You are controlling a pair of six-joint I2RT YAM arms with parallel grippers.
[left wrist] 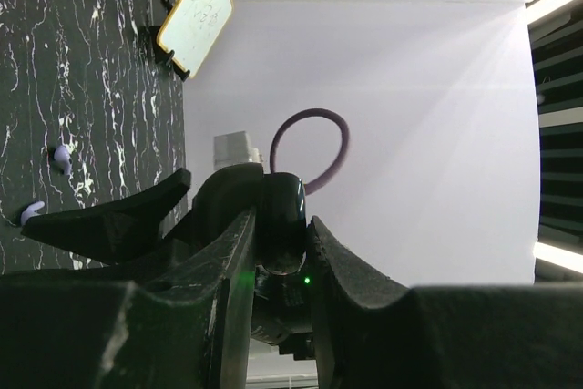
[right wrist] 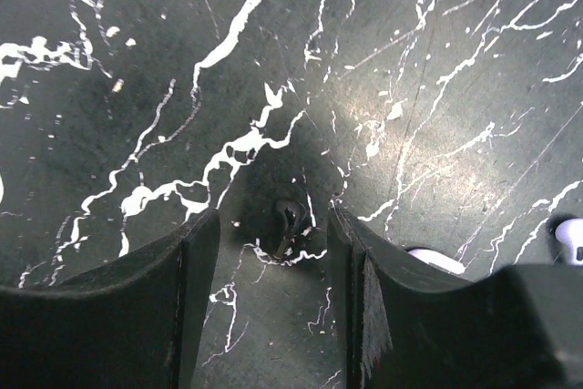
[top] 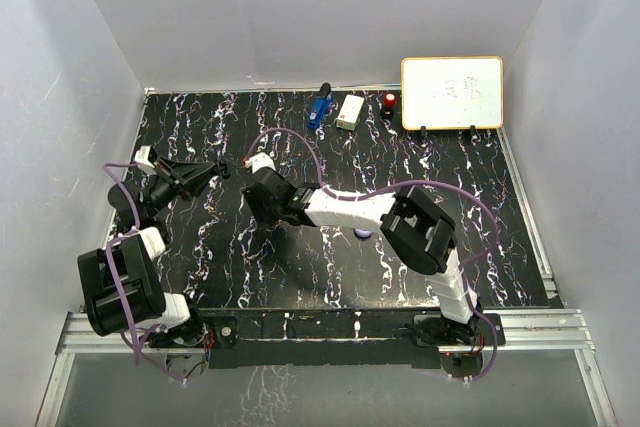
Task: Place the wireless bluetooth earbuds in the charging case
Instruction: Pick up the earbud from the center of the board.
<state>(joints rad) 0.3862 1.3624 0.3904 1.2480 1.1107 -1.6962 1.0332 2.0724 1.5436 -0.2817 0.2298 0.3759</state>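
- Straddling the black earbud, the right end effector hangs low over the counter with its jaws apart. Neither finger touches the bud, so nothing is grasped yet.
- The black earbud lies flat on the counter in the gap, closer to the finger on the right of the wrist view than to the other.
- Its long axis runs roughly along the gap, from far to near. The rounded head looks to be at the far end and the stem points toward the camera, leaning slightly left, though black on dark stone makes the outline hard to be sure of.
- The left end effector is clenched on a glossy black body with a small green light, probably the charging case, and holds it off the counter. I cannot tell whether its lid is up.
- Risk: because the bud sits off-centre, the nearer finger would reach it first and could roll or skid it out of the gap.
- Risk: the bud is small and smooth, so a pinch on the curved head rather than the stem could squirt it free.
- Risk: a lavender earbud lies just outside that finger, with a second lavender earbud farther off. Any sideways correction could knock the near one.
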